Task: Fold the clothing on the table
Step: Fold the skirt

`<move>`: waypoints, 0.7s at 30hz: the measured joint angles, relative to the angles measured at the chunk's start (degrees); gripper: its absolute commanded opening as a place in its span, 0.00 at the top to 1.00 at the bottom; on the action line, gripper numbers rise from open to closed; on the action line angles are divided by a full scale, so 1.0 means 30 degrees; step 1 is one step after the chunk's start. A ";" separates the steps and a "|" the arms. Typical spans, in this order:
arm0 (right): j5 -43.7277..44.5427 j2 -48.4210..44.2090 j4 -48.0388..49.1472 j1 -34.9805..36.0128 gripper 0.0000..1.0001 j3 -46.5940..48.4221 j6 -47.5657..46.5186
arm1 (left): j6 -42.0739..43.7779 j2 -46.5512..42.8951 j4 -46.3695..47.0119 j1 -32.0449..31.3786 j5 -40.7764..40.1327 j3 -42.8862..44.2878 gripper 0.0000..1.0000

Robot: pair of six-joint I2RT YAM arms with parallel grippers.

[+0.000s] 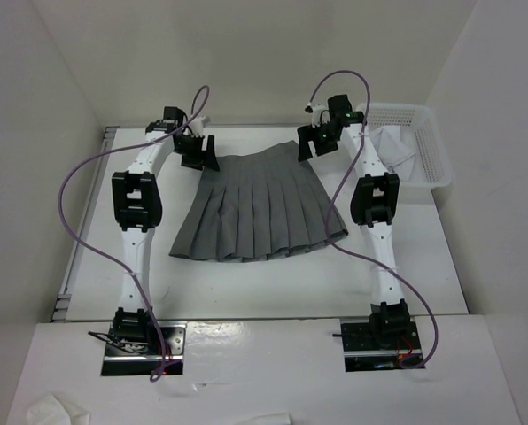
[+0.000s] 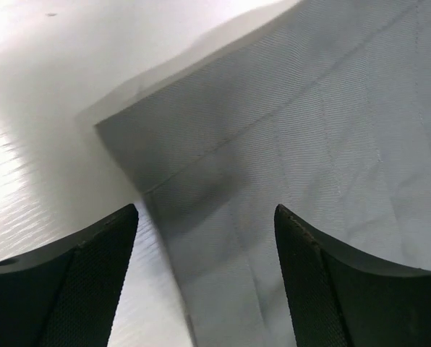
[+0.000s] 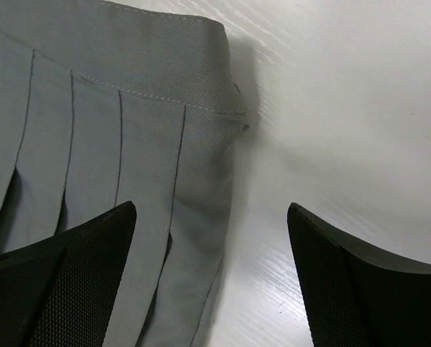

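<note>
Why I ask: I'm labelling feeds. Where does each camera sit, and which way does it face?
Top: above, behind the bases, looking down on table, skirt, basket; both arms show.
Left wrist: on the left arm, looking down past its open left end effector at a waistband corner.
Right wrist: same, right end effector, the other corner.
All three share the skirt.
</note>
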 measured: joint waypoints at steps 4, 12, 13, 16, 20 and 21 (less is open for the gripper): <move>-0.0568 0.0036 -0.0160 -0.0015 0.11 0.0466 -0.0117 | 0.0000 0.0007 -0.0131 0.0131 -0.0838 0.0590 0.20; -0.1246 0.0517 -0.0262 0.0335 0.11 0.1472 -0.0408 | 0.0007 0.0947 -0.0481 0.0364 -0.1370 0.2339 0.21; -0.1290 0.0685 -0.0240 0.0452 0.12 0.1588 -0.0423 | 0.0007 0.1137 -0.0532 0.0393 -0.1370 0.2463 0.21; -0.1464 0.1231 -0.0277 0.0772 0.12 0.1814 -0.0466 | 0.0000 0.1639 -0.0874 0.0430 -0.1195 0.3118 0.21; -0.1566 0.1880 -0.0306 0.1005 0.12 0.2018 -0.0481 | 0.0000 0.2011 -0.1122 0.0430 -0.1027 0.3774 0.21; -0.1610 0.2004 -0.0291 0.1049 0.14 0.2098 -0.0481 | 0.0000 0.2113 -0.1224 0.0423 -0.1005 0.3993 0.21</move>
